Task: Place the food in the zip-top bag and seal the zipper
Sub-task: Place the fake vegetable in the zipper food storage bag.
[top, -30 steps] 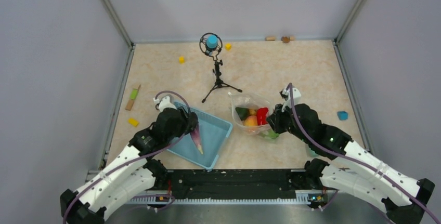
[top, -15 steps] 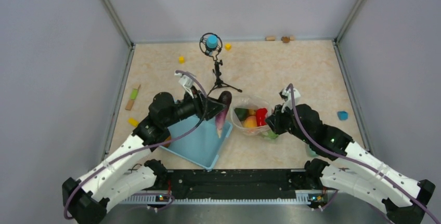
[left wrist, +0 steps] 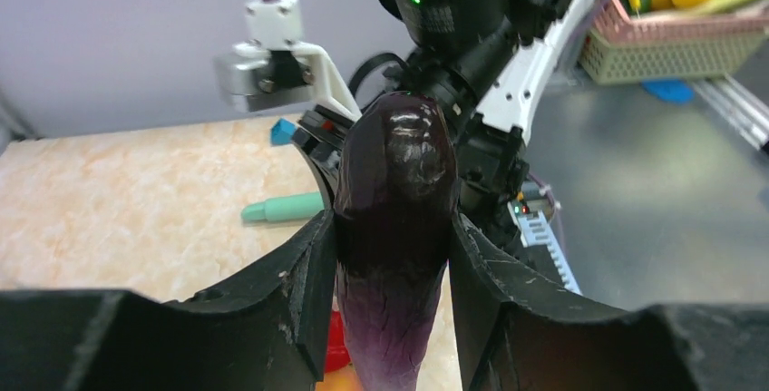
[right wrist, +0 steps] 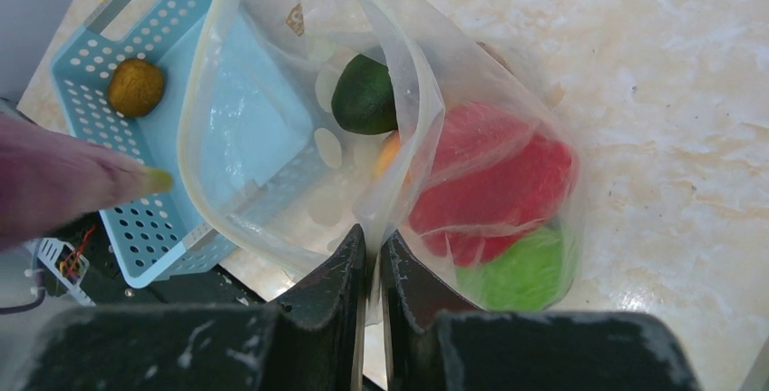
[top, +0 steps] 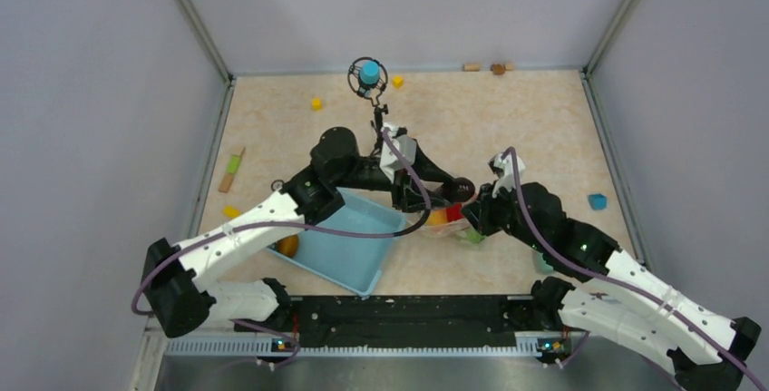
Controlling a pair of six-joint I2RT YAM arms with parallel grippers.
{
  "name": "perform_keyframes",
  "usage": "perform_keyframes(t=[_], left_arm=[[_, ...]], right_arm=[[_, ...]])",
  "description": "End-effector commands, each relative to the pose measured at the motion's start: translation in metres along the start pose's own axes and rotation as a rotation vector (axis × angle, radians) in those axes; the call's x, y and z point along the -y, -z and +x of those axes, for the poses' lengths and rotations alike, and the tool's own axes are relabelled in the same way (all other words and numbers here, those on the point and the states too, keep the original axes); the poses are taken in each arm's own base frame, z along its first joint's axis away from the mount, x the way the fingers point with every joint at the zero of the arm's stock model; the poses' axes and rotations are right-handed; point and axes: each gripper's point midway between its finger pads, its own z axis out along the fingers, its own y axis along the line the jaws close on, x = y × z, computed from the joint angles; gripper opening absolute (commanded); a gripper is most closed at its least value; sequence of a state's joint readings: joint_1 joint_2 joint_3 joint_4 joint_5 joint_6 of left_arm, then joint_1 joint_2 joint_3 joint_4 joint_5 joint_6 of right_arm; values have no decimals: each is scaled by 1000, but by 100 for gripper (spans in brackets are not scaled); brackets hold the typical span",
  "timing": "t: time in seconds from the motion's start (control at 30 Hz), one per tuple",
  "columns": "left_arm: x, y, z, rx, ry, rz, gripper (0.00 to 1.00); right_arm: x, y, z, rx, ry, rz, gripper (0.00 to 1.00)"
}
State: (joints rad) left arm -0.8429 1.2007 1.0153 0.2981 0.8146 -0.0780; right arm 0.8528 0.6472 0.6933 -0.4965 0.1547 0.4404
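My left gripper (left wrist: 392,268) is shut on a dark purple toy eggplant (left wrist: 395,182) and holds it above the mouth of the zip-top bag (top: 433,212); in the top view the left gripper (top: 444,194) is at the bag's left rim. My right gripper (right wrist: 370,259) is shut on the bag's near edge and holds the mouth (right wrist: 272,128) open. The pale zipper (right wrist: 192,169) runs round the mouth. Inside lie a red pepper (right wrist: 497,182), a bright green fruit (right wrist: 528,271), a dark green piece (right wrist: 365,94) and an orange piece (right wrist: 388,152). The eggplant's tip (right wrist: 82,182) shows left of the bag.
The light blue basket (top: 363,259) lies left of the bag with a brown piece (right wrist: 136,87) in it. A microphone tripod (top: 378,130) stands just behind my left arm. Yellow cubes (top: 316,103), a green-and-orange stick (top: 232,170) and a blue cube (top: 596,201) lie around.
My left arm has lifted the eggplant out of the basket and carried it right to the bag's mouth. My right gripper has kept its hold on the bag's edge.
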Motion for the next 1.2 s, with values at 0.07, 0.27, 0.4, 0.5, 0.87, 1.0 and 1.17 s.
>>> perform_keyframes(t=[0.07,0.27,0.4,0.5,0.87,1.0,1.17], left_arm=[[2,-19,19,-51,-176,161,0],[-8,-23,49,-95,-183,158,0],[-17,-22,63,-117,-171,142,0],[-20,-20,77,-140,-146,157,0],[-32,-7,111,-265,-112,114,8],[-38,-5,116,-287,-98,68,33],[-40,-3,113,-291,-88,41,51]], right_arm=[[-6,4,-12,56,-8,-40,9],[-8,5,-13,61,-12,-46,9],[-9,5,-13,60,-15,-52,9],[-8,4,-13,61,-16,-50,9],[-9,6,-15,69,-16,-50,9],[-9,6,-16,70,-17,-52,9],[-8,9,-17,73,-18,-48,9]])
